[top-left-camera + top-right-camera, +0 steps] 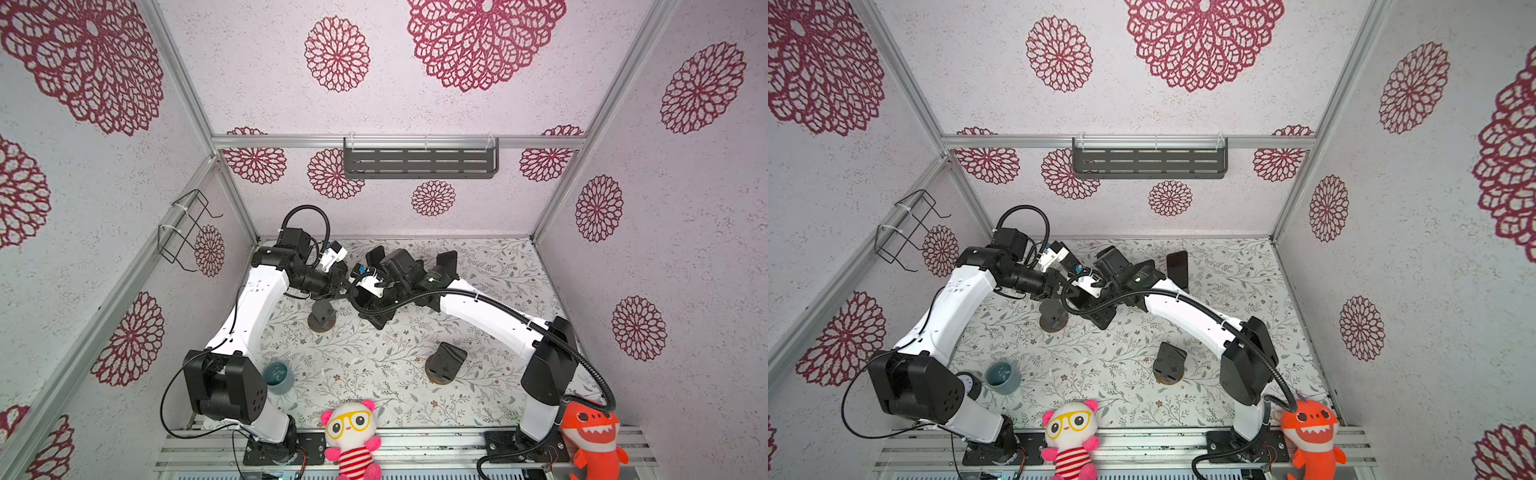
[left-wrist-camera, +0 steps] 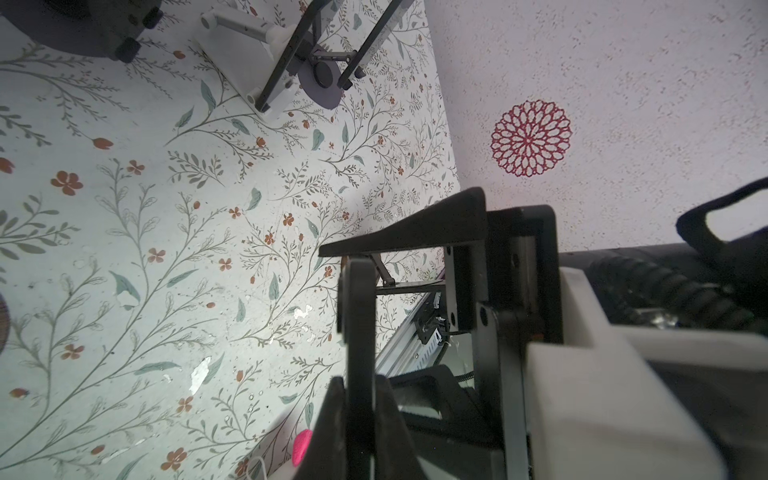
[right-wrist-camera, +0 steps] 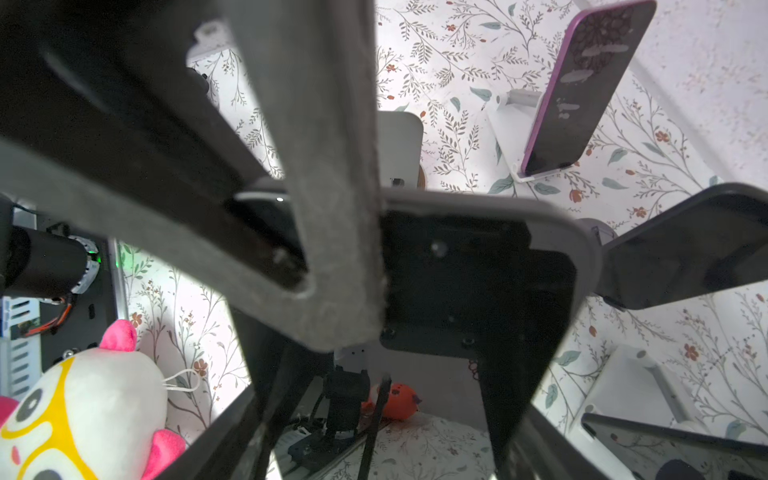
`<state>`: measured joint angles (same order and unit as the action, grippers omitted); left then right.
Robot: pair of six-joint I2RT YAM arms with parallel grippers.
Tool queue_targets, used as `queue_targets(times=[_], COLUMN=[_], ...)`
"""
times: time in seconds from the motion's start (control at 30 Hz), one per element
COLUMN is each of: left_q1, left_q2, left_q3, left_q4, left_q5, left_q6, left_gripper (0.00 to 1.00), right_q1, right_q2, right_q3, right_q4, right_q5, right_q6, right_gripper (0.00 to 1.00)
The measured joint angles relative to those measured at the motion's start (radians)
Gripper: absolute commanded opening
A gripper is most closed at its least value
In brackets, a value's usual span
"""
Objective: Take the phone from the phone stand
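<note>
Both bent inward, left arm (image 1: 257, 307), right arm (image 1: 488, 321), nearly meeting

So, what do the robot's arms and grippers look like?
The left arm and right arm have white shells and black joints. A ribbed black hose follows the right one; a thin black cable loops beside the left. The tapered fingers are grey to black.

Phone (image 3: 582, 91): glossy glass face. Stand (image 3: 505, 124): matt white plastic. Table (image 1: 365, 353): matt printed covering. Wall (image 1: 257, 62): rough texture. Toy (image 1: 349, 419): plush cloth. Rail (image 1: 282, 142): bare metal.
</note>
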<state>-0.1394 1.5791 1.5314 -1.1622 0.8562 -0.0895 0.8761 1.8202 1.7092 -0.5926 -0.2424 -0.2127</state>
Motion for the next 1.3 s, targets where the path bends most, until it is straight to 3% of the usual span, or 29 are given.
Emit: queue_targets(times=[0.2, 0.23, 0.43, 0.6, 0.93, 1.3], left_q1=[0.0, 0.0, 0.0, 0.0, 0.014, 0.016], left_q2=[0.0, 0.0, -0.005, -0.019, -0.096, -0.171], left_q3=[-0.004, -0.006, -0.028, -0.039, -0.111, -0.272], left_q4=[0.018, 0.021, 0.057, 0.093, 0.225, 0.429], left_q5=[0.003, 0.003, 0.025, 0.031, -0.077, -0.258], left_q6=[-0.001, -0.001, -0.016, -0.035, -0.053, -0.042], left_gripper=[0.0, 0.04, 0.52, 0.67, 0.75, 0.78], right_q1=[-0.006, -0.007, -0.022, -0.063, -0.169, -0.339], right_q2=[0.0, 0.0, 0.0, 0.0, -0.039, -0.263], right_q3=[0.0, 0.0, 0.0, 0.0, 0.0, -0.056], right_q4=[0.005, 0.005, 0.001, -0.017, -0.147, -0.38], right_q5=[-0.006, -0.006, -0.005, 0.0, 0.085, 0.251], right_q6=[0.007, 0.007, 0.071, 0.142, 0.258, 0.33], right_gripper=[0.58, 0.57, 0.47, 0.44, 0.35, 0.25])
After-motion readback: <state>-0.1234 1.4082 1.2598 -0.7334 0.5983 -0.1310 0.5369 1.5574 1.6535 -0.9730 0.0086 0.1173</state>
